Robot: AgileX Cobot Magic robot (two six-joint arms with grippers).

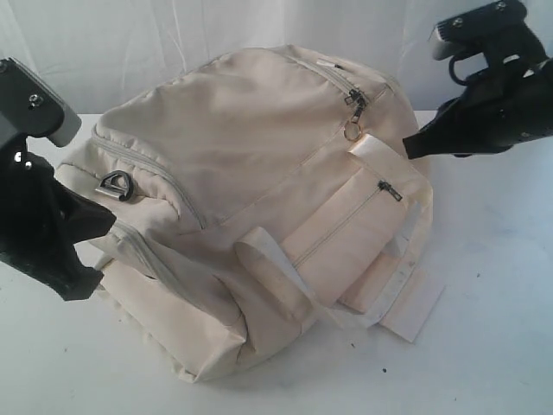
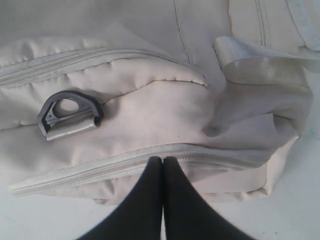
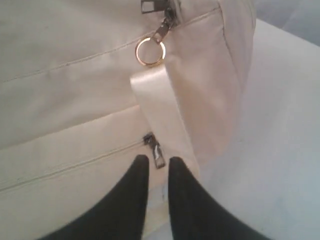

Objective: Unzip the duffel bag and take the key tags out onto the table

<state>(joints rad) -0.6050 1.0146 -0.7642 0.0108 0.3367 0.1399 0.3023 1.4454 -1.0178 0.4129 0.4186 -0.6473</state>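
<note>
duffel bag (image 1: 251, 173), zipped shut, contents not vis.

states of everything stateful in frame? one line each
duffel bag, zipped shut, lying on table
main zipper pull, untouched, ring hanging
pocket zipper, closed
left claw, shut, tips at the bag's side
right claw, slightly open at pocket zipper pull
key tags, not visible

No writing, brand, number or sign can be read on the duffel bag (image 1: 259, 173) or the table (image 1: 484, 346).
</note>
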